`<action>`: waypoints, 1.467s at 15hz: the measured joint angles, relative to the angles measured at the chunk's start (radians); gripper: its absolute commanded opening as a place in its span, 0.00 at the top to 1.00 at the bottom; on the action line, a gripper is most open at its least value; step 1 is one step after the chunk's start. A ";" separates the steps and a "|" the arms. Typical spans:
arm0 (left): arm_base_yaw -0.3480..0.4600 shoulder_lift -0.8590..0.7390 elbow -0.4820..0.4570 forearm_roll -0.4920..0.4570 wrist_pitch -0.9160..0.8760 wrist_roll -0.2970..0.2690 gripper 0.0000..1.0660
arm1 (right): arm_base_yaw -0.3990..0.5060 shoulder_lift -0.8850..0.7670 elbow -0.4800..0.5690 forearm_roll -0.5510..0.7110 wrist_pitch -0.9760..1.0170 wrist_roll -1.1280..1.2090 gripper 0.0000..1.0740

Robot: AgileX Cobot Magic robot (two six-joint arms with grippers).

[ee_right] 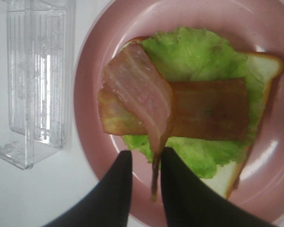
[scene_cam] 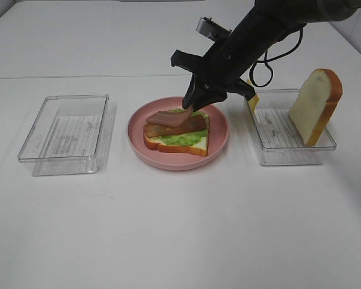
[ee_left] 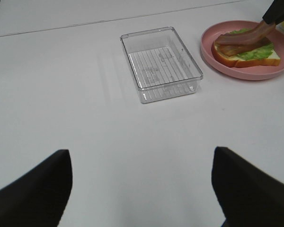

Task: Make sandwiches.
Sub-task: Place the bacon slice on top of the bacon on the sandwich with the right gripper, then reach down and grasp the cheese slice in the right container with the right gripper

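A pink plate [scene_cam: 219,141] holds a sandwich in the making: a bread slice [scene_cam: 192,147] with green lettuce [scene_cam: 186,139] and one bacon strip [scene_cam: 195,124] lying flat on it. My right gripper [scene_cam: 195,103] is shut on the end of a second bacon strip [scene_cam: 168,117], held slanted over the first; the right wrist view shows the strip [ee_right: 139,90] pinched between the fingers [ee_right: 114,189]. Another bread slice [scene_cam: 316,105] leans upright in the right tray. My left gripper [ee_left: 142,189] is open and empty over bare table. A yellow cheese slice [scene_cam: 251,98] peeks out behind the right arm.
An empty clear plastic tray [scene_cam: 66,133] stands left of the plate; it also shows in the left wrist view [ee_left: 161,64]. A second clear tray [scene_cam: 283,147] stands right of the plate. The right arm [scene_cam: 259,30] and its cable reach in from the upper right.
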 measured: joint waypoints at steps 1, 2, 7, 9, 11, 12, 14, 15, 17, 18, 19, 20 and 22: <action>0.000 0.000 0.000 0.000 0.000 0.000 0.27 | 0.000 0.000 0.000 -0.023 0.011 0.007 0.47; 0.000 0.000 0.000 0.000 0.000 0.000 0.27 | 0.000 -0.001 0.000 -0.029 0.024 0.007 0.42; 0.000 0.000 0.000 0.000 0.000 0.000 0.27 | 0.000 -0.080 0.000 -0.143 0.089 0.007 0.39; 0.000 0.000 0.000 0.000 0.000 0.000 0.27 | 0.000 -0.120 -0.008 -0.203 0.144 0.010 0.39; 0.000 0.000 0.000 0.000 0.000 0.000 0.27 | 0.000 -0.156 -0.057 -0.328 0.258 0.053 0.39; 0.000 0.000 0.000 0.000 0.000 0.000 0.27 | 0.000 -0.160 -0.083 -0.375 0.287 0.064 0.39; 0.000 0.000 0.000 0.000 0.000 0.000 0.27 | 0.000 -0.161 -0.135 -0.452 0.314 0.087 0.39; 0.000 0.000 0.000 0.000 0.000 0.000 0.27 | -0.001 -0.161 -0.154 -0.484 0.314 0.102 0.39; 0.000 0.000 0.000 0.000 0.000 0.000 0.27 | -0.004 -0.161 -0.168 -0.501 0.313 0.107 0.39; 0.000 0.000 0.000 0.000 0.000 0.000 0.27 | -0.020 -0.161 -0.179 -0.506 0.295 0.113 0.39; 0.000 0.000 0.000 0.000 0.000 0.000 0.27 | -0.036 -0.161 -0.179 -0.498 0.265 0.117 0.39; 0.000 0.000 0.000 0.000 0.000 0.000 0.27 | -0.071 -0.143 -0.184 -0.487 0.216 0.121 0.39; 0.000 0.000 0.000 0.000 0.000 0.000 0.27 | -0.085 -0.093 -0.187 -0.482 0.192 0.114 0.39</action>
